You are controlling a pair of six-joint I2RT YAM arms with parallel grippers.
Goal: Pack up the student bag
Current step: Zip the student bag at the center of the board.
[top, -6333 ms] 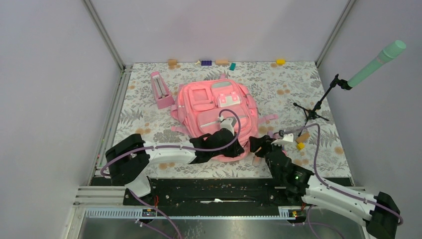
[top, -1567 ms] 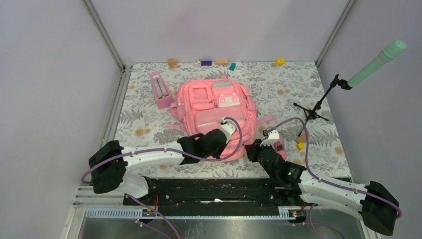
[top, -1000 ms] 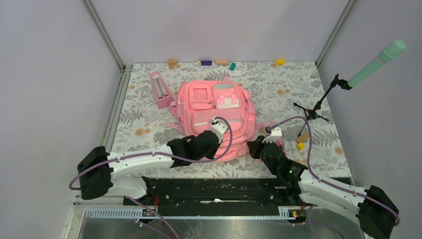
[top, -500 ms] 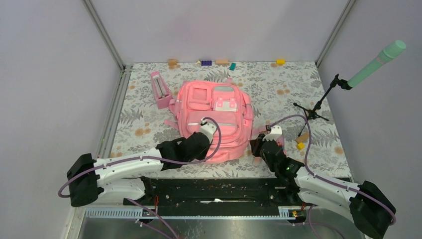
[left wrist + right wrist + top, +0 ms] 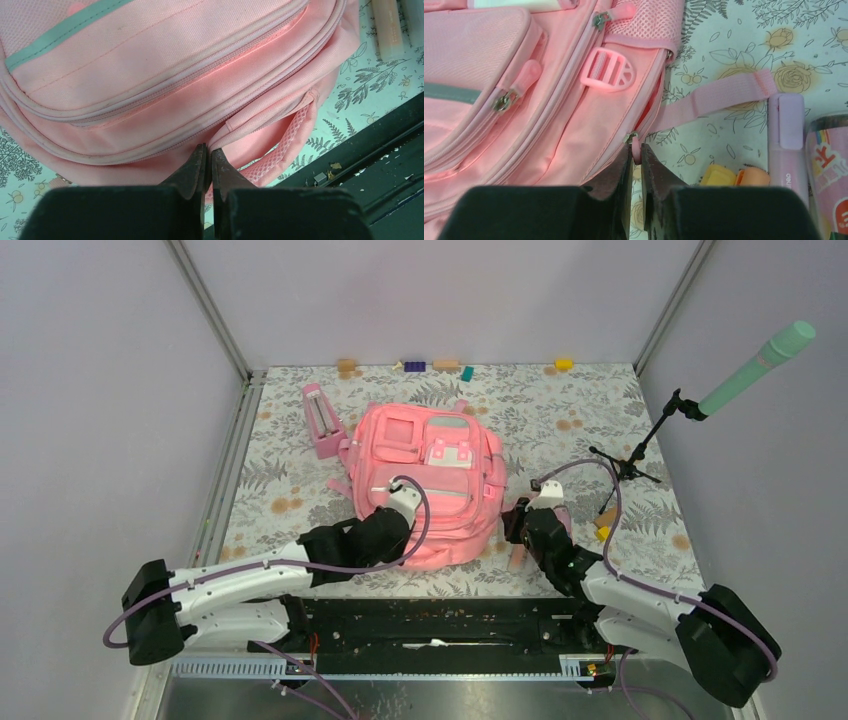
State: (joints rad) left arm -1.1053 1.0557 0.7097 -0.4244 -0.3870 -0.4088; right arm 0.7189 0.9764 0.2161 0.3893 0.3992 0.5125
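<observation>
The student bag (image 5: pixel 428 475), a large pink backpack, lies flat, front pockets up, in the middle of the floral mat. My left gripper (image 5: pixel 403 538) is at its near edge, shut on a fold of bag fabric (image 5: pixel 209 150) beside a pink mesh loop (image 5: pixel 295 140). My right gripper (image 5: pixel 513 526) is at the bag's right side, shut on a pink zip pull (image 5: pixel 636 148) of the side zip. The bag (image 5: pixel 524 100) fills the left of the right wrist view, with a pink buckle (image 5: pixel 608 75) and a loose strap (image 5: pixel 724 95).
A small pink triangular stand (image 5: pixel 322 420) stands left of the bag. A microphone stand (image 5: pixel 630 455) with a green microphone (image 5: pixel 757 367) is at the right. A lilac marker (image 5: pixel 785 145), a yellow-orange piece (image 5: pixel 724 176) and a pink tube (image 5: pixel 829 165) lie near my right gripper. Small blocks (image 5: pixel 446 365) line the far edge.
The bag has slid to the left and turned a little, held by both grippers. My left arm has swung left with it. My right gripper has closed.
</observation>
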